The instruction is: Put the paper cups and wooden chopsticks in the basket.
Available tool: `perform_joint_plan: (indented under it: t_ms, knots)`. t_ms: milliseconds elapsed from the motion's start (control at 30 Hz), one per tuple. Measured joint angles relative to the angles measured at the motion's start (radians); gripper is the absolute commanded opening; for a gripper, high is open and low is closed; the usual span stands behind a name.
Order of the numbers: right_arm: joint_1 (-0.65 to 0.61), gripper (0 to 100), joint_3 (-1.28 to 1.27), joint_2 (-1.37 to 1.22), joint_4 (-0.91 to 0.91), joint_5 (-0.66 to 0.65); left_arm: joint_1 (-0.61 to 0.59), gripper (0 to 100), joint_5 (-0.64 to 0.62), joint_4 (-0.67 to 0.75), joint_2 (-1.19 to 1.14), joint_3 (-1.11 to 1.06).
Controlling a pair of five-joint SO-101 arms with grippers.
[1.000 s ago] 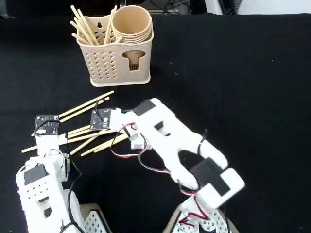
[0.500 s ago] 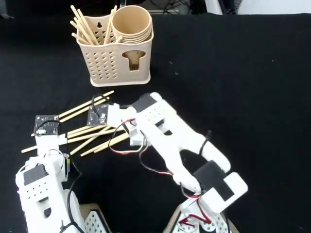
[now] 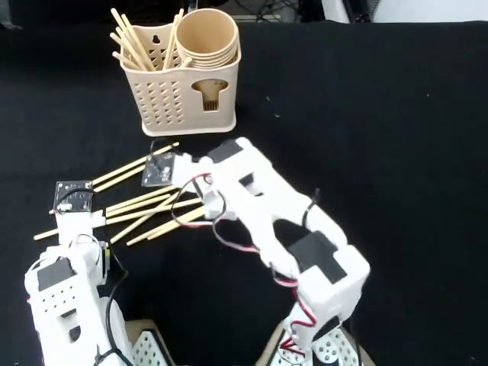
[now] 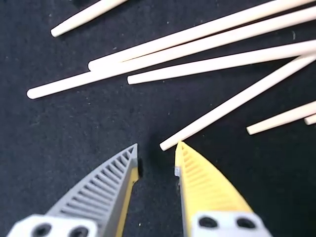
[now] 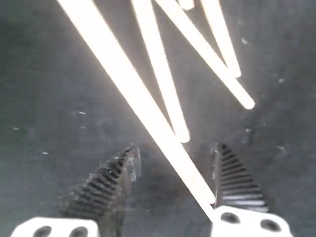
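Chopsticks (image 3: 122, 171) lie scattered on the black table (image 3: 381, 114) just in front of the basket (image 3: 183, 107). More stand in one of its compartments, and stacked paper cups (image 3: 207, 34) fill the other. Nearer the basket, the right gripper (image 5: 176, 146) hangs parted wide astride two loose sticks, not gripping them. Farther from the basket, the left gripper (image 4: 157, 144) is narrowly parted and empty, with a stick's tip at its yellow finger.
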State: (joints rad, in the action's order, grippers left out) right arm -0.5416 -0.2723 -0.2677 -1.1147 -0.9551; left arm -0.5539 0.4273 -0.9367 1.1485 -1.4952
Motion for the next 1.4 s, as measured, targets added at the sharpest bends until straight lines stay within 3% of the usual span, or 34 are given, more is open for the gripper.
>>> perform_joint_plan:
  t_ms: [133,300,533,767,967,1200,1400]
  knots:
    - [0.014,22.7,0.026,-0.06,-0.015,-0.018,0.0,13,0.0,0.0,0.0,0.0]
    - [0.015,0.5,0.037,-0.068,-0.029,-0.041,0.0,13,0.0,0.0,0.0,0.0]
    - [0.015,1.2,0.041,-0.066,-0.04,-0.043,0.0,13,0.0,0.0,0.0,0.0]
    - [0.012,2.0,0.04,0.0,-0.164,-0.043,0.0,13,0.0,0.0,0.0,0.0]
    - [-0.017,25.6,0.04,0.052,-0.19,-0.043,0.0,13,0.0,0.0,0.0,0.0]
    - [-0.132,19.5,-0.009,0.025,-0.06,-0.041,0.0,13,0.0,0.0,0.0,0.0]
    - [-0.133,18.8,0.014,-0.081,-0.021,-0.035,0.0,13,0.0,0.0,0.0,0.0]
